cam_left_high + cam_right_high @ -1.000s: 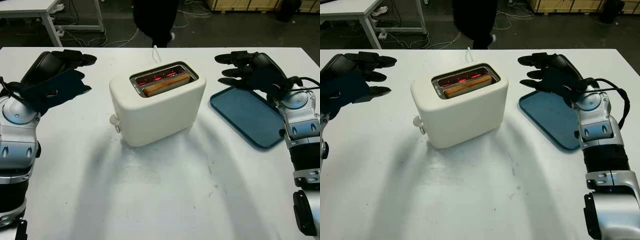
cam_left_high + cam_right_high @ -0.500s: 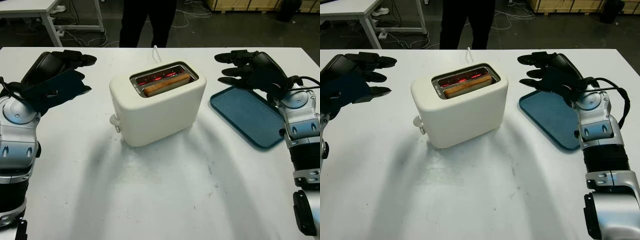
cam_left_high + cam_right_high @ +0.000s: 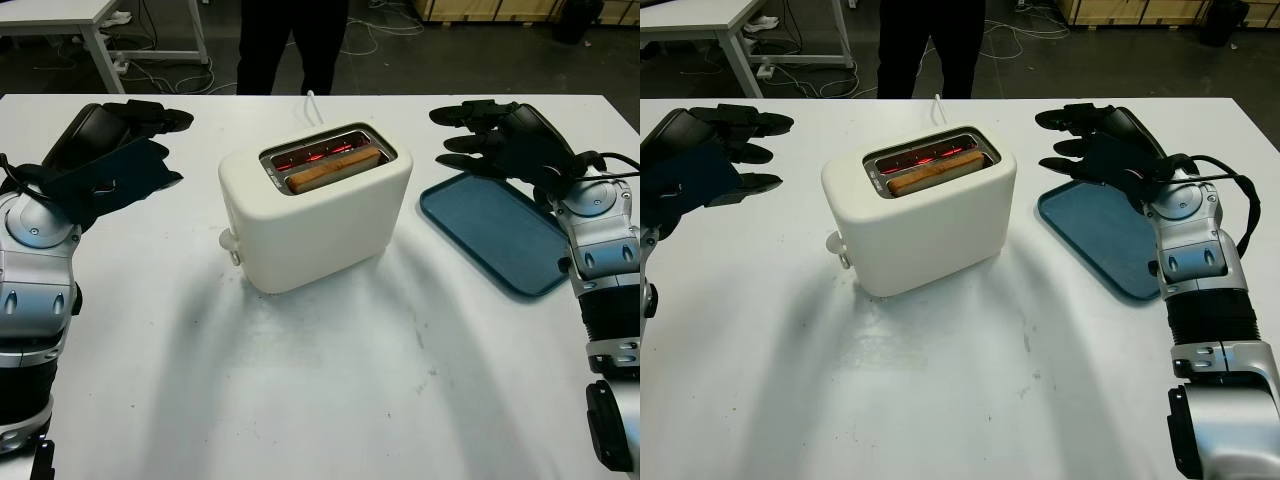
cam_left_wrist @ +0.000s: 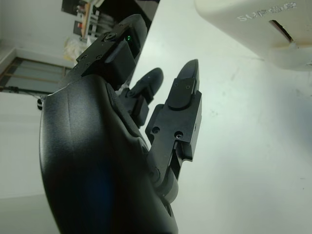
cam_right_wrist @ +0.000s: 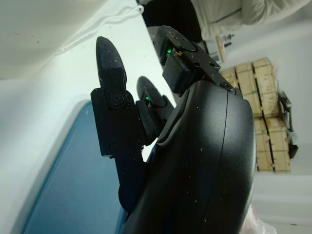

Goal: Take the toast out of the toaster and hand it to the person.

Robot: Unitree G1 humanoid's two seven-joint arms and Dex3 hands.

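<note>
A cream toaster (image 3: 315, 215) stands in the middle of the white table (image 3: 330, 390), its slots glowing red. One brown slice of toast (image 3: 333, 170) sits low in the front slot. My left hand (image 3: 150, 145) hovers open above the table, well left of the toaster. My right hand (image 3: 470, 140) is open to the toaster's right, above the far end of a blue tray (image 3: 495, 232). Neither hand touches anything. A person in dark trousers (image 3: 290, 45) stands behind the table's far edge.
The toaster's white cord (image 3: 312, 104) runs off the far edge. Its lever knob (image 3: 229, 242) sticks out on the left end. Another white table (image 3: 60, 20) and floor cables lie beyond.
The person behind the table has shifted left and now stands squarely behind the toaster. Both hands and the toast have stayed put.
</note>
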